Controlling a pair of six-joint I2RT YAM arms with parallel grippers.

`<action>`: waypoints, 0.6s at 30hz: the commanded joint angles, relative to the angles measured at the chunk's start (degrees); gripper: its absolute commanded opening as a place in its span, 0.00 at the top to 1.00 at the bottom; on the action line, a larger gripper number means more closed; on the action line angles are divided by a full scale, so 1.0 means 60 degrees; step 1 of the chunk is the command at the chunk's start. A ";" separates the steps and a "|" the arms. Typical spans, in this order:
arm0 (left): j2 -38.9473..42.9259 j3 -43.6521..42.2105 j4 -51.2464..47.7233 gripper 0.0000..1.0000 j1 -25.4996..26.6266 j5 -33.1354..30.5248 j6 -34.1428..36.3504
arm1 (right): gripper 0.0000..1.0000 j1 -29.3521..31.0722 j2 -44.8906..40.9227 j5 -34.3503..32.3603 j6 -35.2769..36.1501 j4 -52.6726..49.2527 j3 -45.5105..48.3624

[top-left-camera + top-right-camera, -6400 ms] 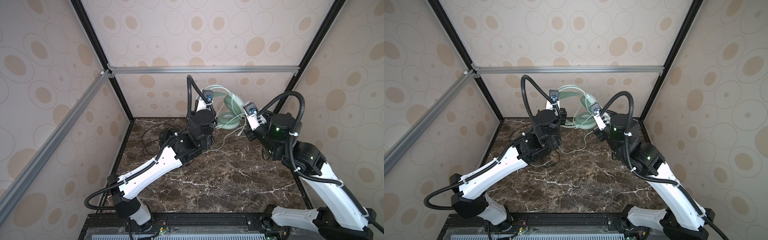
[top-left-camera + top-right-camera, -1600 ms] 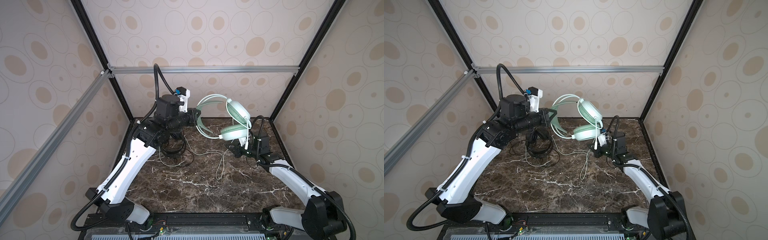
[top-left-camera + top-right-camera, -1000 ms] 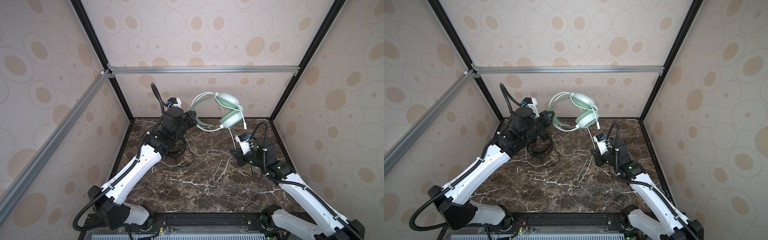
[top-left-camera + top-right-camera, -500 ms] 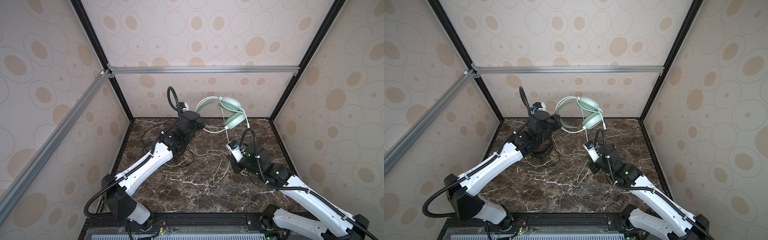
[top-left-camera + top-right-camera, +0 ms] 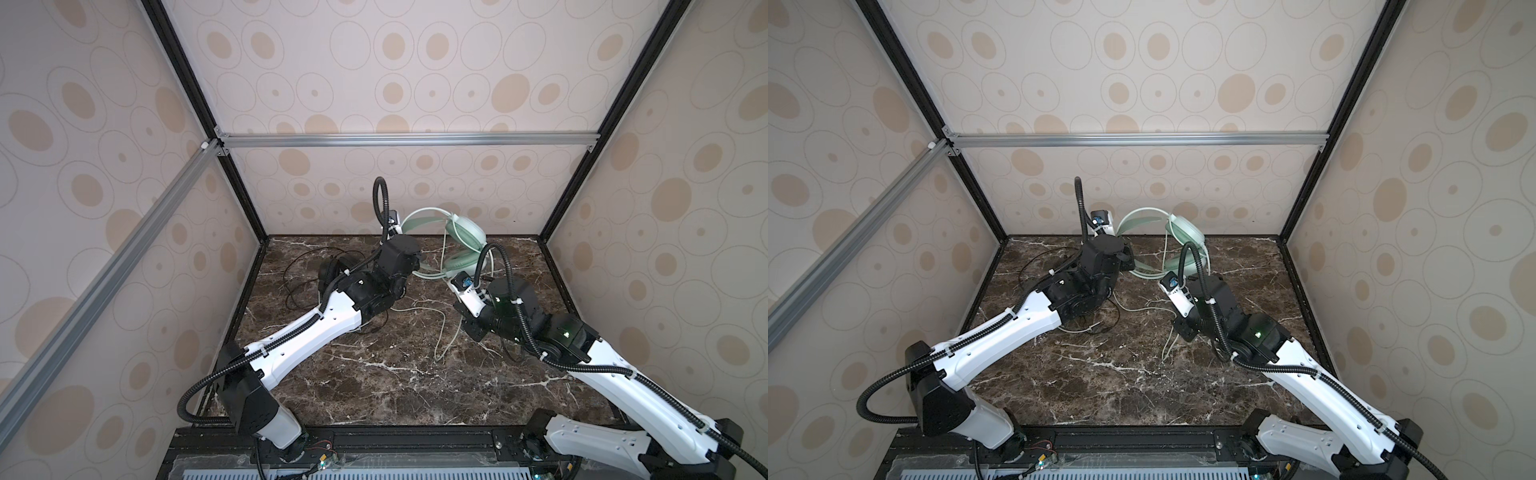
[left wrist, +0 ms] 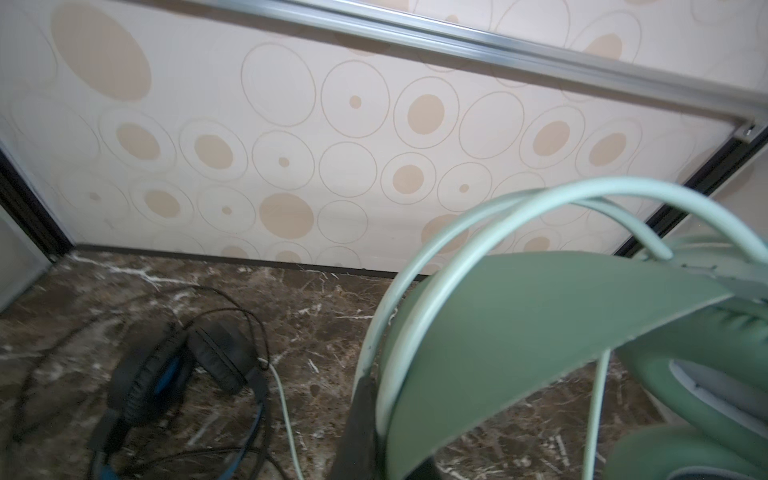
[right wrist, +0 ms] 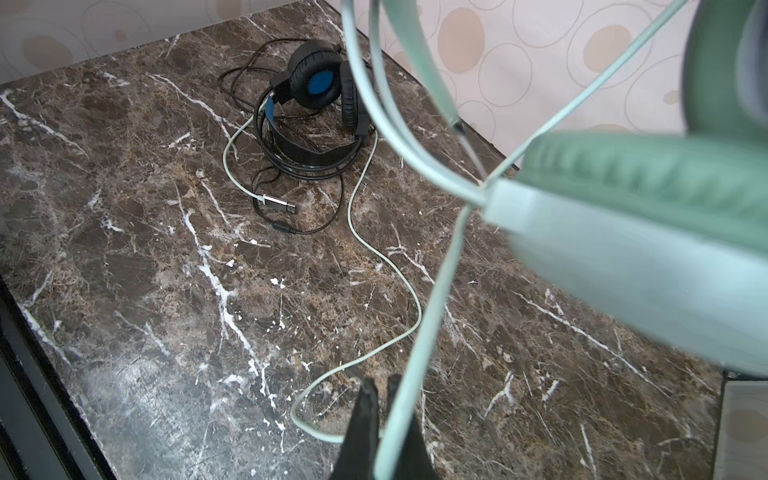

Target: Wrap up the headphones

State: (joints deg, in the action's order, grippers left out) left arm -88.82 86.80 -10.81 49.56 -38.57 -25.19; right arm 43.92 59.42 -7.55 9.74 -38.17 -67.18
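Now lower and nearer the middle than a second ago, the left arm (image 5: 316, 332) has swung the green headset (image 5: 462, 233) down from high above the rear of the table (image 5: 374, 386). The headset hangs clear of the marble, close to the back wall, and the left gripper (image 6: 374, 399) is clenched on its headband. The right arm (image 5: 615, 386) is much where it was a second ago. The right gripper (image 7: 380, 390) is pinched on the pale cord (image 7: 376, 257), which rises from that pinch to the lower earcup and on past it.

By the look of it, the pair has lined up to lay a turn of cord around the green headset. Most of that cord lies slack in a long curve on the marble, so the wrap seems barely begun.

The black headset (image 7: 316, 83) lies flat at the left rear of the table, beside the left arm. Its thin black cord (image 7: 262, 137) sits in loose loops around it, with no sign of wrapping.

Counted, there are one table, two arms, two grippers, two headsets and two cords. Two plugs lie near each other on the marble in front of the black headset: a metal plug (image 7: 279, 203) on the pale cord and a small black plug (image 7: 281, 227).
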 commanded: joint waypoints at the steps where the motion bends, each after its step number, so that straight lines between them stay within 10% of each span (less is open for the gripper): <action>1: 0.0323 0.0181 0.1044 1.00 0.0328 -0.1378 0.2468 | 1.00 0.0084 0.0075 -0.0041 0.0443 -0.0832 -0.0567; 10: 0.0827 -0.0589 0.2124 1.00 0.1218 -0.2799 0.6798 | 1.00 0.0091 0.0687 -0.0191 0.1034 -0.1785 -0.1516; 18: 0.1142 -0.1333 0.4100 1.00 0.1650 -0.3764 0.7972 | 1.00 0.0092 0.0683 0.0657 -0.0037 -0.1750 -0.1724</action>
State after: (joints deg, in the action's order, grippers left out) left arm -84.40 79.07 4.45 58.96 -55.31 16.53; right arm 44.12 64.71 -5.54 13.02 -48.73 -75.88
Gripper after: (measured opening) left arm 0.067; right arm 0.052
